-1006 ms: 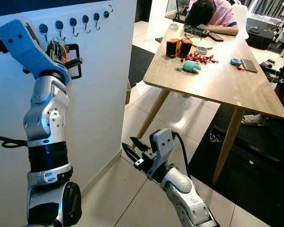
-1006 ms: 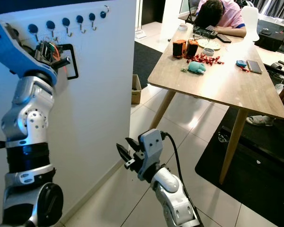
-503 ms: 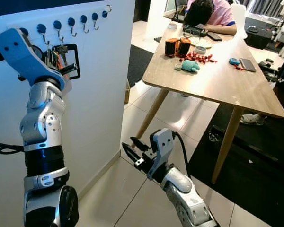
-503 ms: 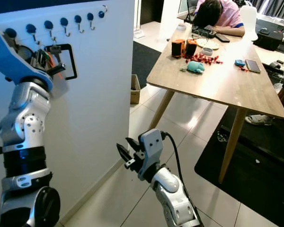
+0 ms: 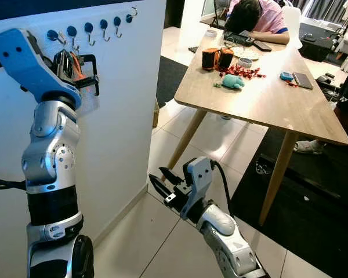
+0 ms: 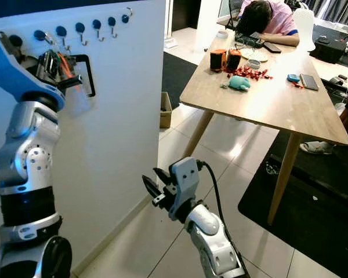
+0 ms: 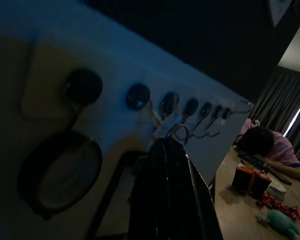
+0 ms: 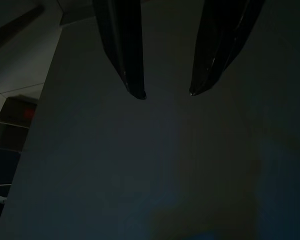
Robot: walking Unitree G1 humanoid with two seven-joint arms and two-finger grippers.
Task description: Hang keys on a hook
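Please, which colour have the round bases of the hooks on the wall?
The hook bases are dark blue, on a white wall. The left eye view shows them best.

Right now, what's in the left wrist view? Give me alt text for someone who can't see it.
Dim view along the left gripper, its black fingers shut on a key ring held up against a row of round-capped hooks on a white wall. Beyond, a person slumps at a wooden table.
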